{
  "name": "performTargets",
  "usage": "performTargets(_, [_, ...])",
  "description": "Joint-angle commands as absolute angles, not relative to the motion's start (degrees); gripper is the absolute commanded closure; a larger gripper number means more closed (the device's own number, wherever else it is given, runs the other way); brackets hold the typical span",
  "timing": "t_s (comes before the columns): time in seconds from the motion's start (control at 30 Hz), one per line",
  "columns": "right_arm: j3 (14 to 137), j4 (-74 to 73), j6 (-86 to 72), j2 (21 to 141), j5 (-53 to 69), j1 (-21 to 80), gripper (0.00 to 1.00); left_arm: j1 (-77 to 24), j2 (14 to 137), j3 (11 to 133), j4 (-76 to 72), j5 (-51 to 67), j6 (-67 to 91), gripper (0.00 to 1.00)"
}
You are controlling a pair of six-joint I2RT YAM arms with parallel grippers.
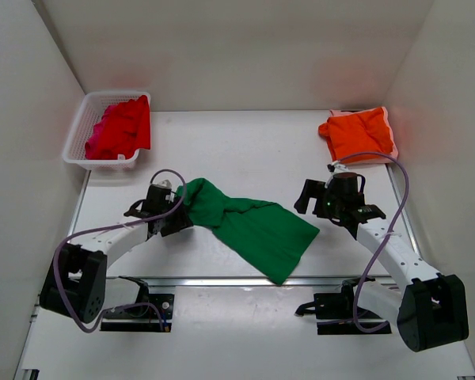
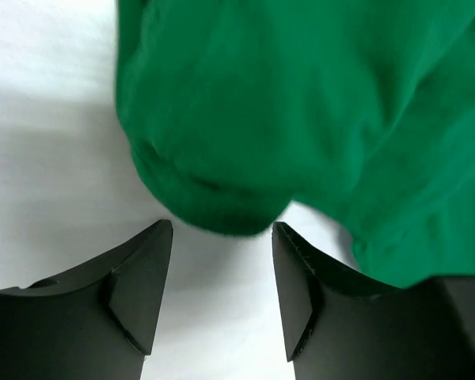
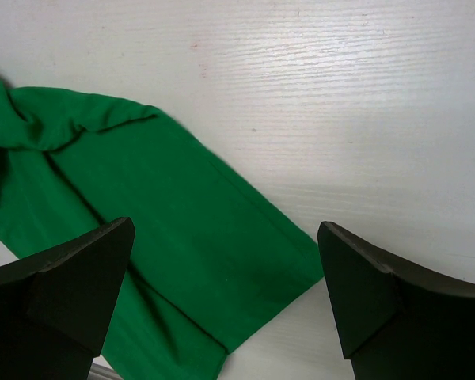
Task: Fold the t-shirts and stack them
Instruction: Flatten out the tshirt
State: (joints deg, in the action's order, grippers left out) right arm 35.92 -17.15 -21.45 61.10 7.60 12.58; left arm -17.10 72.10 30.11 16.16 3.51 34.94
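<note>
A bright green t-shirt (image 1: 253, 224) lies loosely bunched across the middle of the white table, also seen in the left wrist view (image 2: 301, 103) and the right wrist view (image 3: 142, 222). My left gripper (image 1: 176, 207) is open at the shirt's bunched left end, which sits just ahead of its fingertips (image 2: 222, 237). My right gripper (image 1: 321, 207) is open and empty beside the shirt's right corner, hovering over it (image 3: 226, 261). A folded orange t-shirt (image 1: 360, 134) lies at the back right. Red and magenta shirts (image 1: 120, 131) fill the basket.
A white lattice basket (image 1: 83, 134) stands at the back left. White walls close in the table on three sides. A metal rail (image 1: 245, 281) runs along the near edge between the arm bases.
</note>
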Motion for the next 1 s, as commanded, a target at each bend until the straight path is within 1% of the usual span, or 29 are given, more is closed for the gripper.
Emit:
performTargets(0.0, [37.0, -15.12, -21.53, 61.43, 8.17, 11.95, 0.0, -15.57, 73.38, 33.74, 15.9, -2.37, 33.06, 0.35])
performTargets(0.13, [36.91, -15.55, -21.27, 62.4, 8.09, 11.08, 0.01, -12.57, 76.55, 36.55, 17.23, -3.16, 30.77, 0.35])
performTargets(0.43, [37.0, -16.35, -20.48, 63.19, 7.56, 10.9, 0.01, -15.56, 82.35, 39.46, 15.56, -5.71, 31.47, 0.34])
performTargets(0.57, [37.0, -16.26, -20.04, 63.02, 7.73, 10.37, 0.01, -16.96, 84.81, 41.66, 17.05, -8.43, 31.11, 0.34])
performTargets(0.7, [38.14, -19.49, -19.86, 63.8, 6.59, 10.28, 0.0, -18.71, 86.31, 43.5, 18.02, -8.87, 30.68, 0.39])
performTargets(0.77, [39.8, -23.0, -19.86, 64.59, 3.01, 10.81, 0.01, -19.59, 87.36, 44.47, 18.98, -9.67, 29.54, 0.43])
performTargets(0.9, [42.09, -27.59, -20.13, 66.7, 0.17, 11.69, 0.01, -21.0, 88.42, 44.65, 19.6, -11.25, 28.83, 0.44])
performTargets(0.97, [42.01, -29.44, -20.3, 68.72, -1.48, 12.22, 0.01, -21.88, 88.94, 44.47, 19.86, -11.77, 28.13, 0.48])
